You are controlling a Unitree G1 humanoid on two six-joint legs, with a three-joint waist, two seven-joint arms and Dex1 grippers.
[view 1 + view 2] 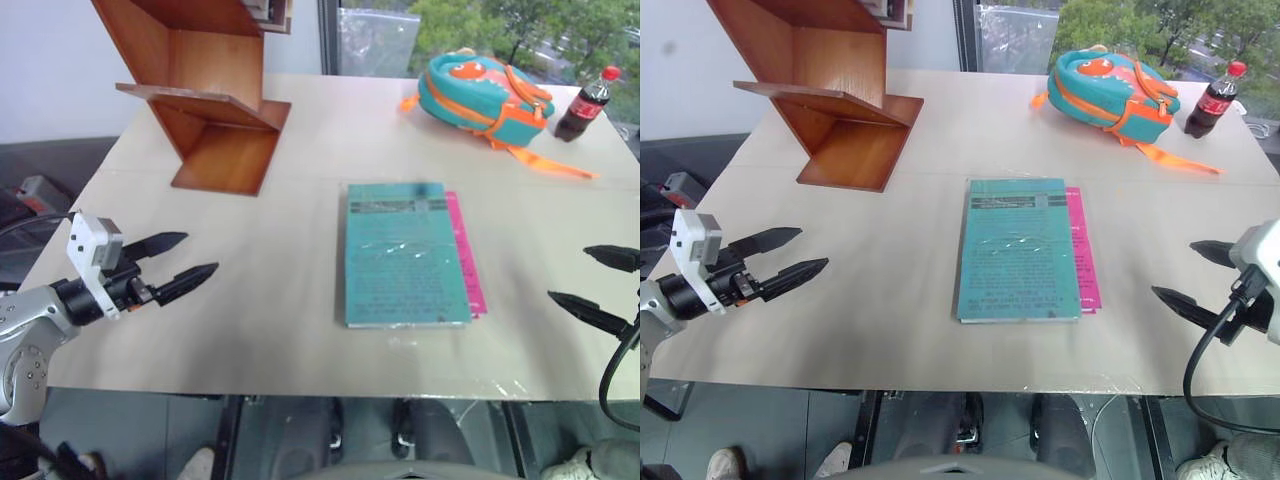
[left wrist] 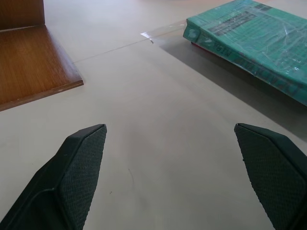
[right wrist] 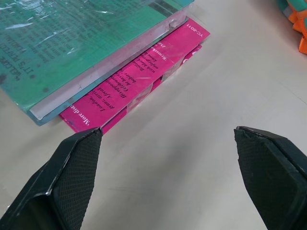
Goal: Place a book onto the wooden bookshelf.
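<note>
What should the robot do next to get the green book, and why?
Probably bring both pincers inward toward the book. It lies flat on a pink book, untouched, with the left pincer and right pincer open and apart on either side. The wooden bookshelf waits beyond.

Teal-green plastic-wrapped book (image 1: pixel 406 255) flat mid-table, reddish-brown zigzag wooden bookshelf (image 1: pixel 205 90) upright, well apart
</note>
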